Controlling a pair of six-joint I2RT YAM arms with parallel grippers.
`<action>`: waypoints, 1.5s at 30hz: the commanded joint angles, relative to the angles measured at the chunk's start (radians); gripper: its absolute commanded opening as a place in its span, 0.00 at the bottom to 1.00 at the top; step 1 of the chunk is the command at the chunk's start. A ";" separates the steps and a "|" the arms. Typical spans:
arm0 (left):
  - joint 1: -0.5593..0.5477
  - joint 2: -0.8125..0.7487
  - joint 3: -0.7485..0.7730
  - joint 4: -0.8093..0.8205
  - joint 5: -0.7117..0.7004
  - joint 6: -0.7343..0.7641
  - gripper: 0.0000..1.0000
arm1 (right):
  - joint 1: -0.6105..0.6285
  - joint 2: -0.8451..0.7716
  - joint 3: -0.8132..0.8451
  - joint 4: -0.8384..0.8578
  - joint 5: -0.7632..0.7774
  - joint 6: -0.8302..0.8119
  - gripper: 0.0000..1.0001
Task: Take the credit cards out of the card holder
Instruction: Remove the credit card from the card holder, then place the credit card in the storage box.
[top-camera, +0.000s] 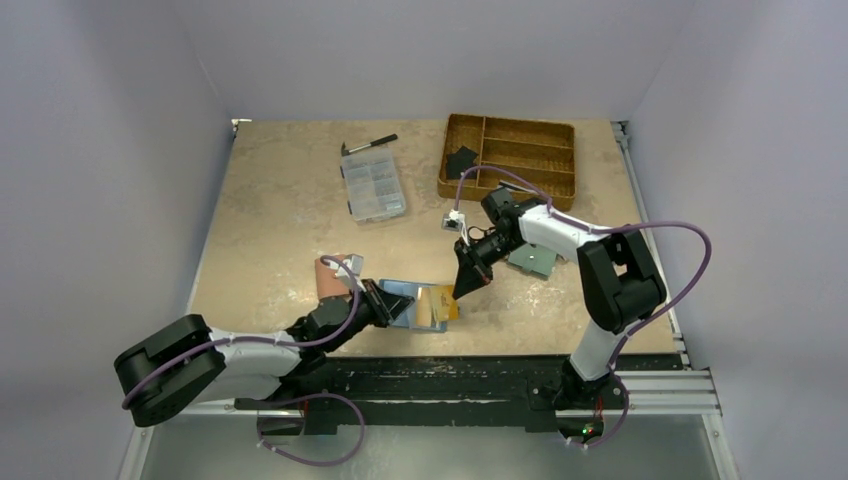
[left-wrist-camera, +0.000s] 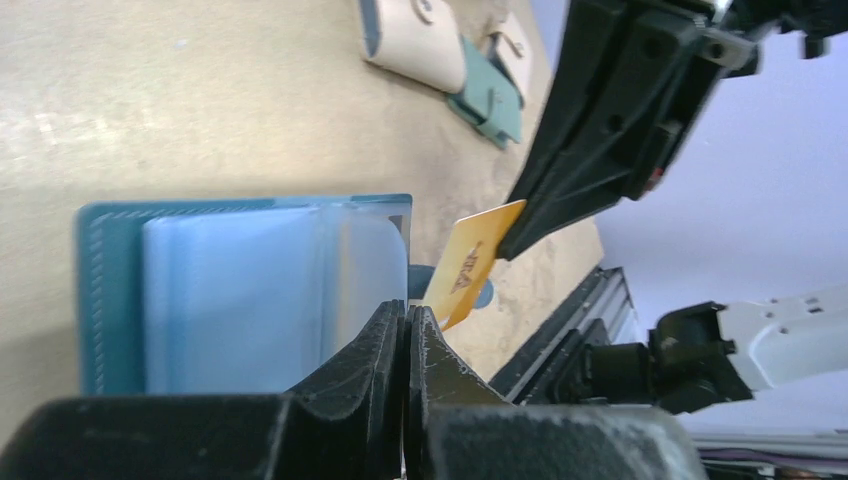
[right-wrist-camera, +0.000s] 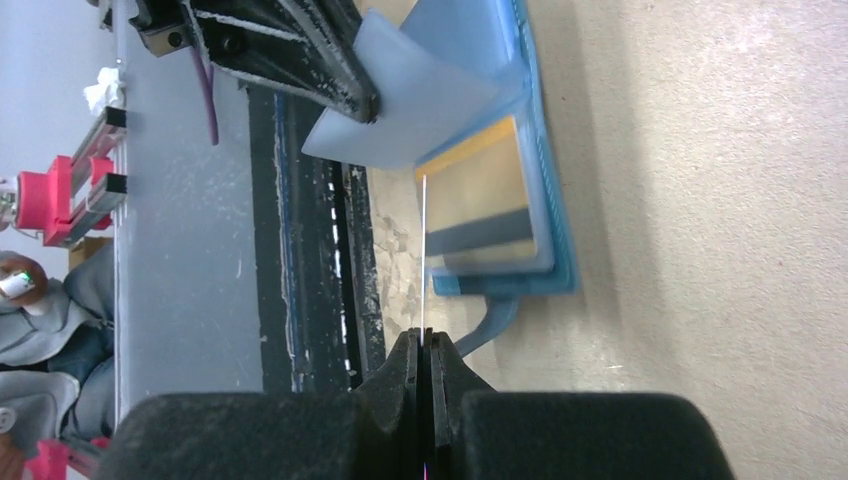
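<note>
The light blue card holder (top-camera: 404, 292) lies open near the table's front edge. My left gripper (left-wrist-camera: 407, 316) is shut on the edge of its pale blue inner flap (left-wrist-camera: 368, 262), and the right wrist view shows that flap (right-wrist-camera: 420, 100) lifted. My right gripper (right-wrist-camera: 427, 340) is shut on a tan credit card (left-wrist-camera: 474, 262), seen edge-on (right-wrist-camera: 424, 250) and held tilted just beside the holder's snap tab (right-wrist-camera: 497, 318). Another card with a dark stripe (right-wrist-camera: 485, 205) sits in the holder's clear pocket.
A pink wallet (top-camera: 332, 272) lies left of the holder. A pale teal-green wallet (top-camera: 531, 262) sits under the right arm, with beige wallets (left-wrist-camera: 420, 40) beside it. At the back are a clear compartment box (top-camera: 372, 187), a black-handled hammer (top-camera: 372, 144) and a wicker tray (top-camera: 510, 155).
</note>
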 joint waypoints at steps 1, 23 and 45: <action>0.027 -0.003 -0.001 -0.065 -0.044 0.034 0.00 | -0.010 0.003 0.051 -0.034 0.040 -0.052 0.00; 0.049 -0.177 0.269 -0.893 -0.216 0.100 0.78 | -0.321 -0.201 0.144 -0.070 0.064 -0.066 0.00; 0.050 -0.025 0.973 -1.427 -0.174 0.662 0.99 | -0.517 0.009 0.602 -0.065 0.180 0.082 0.00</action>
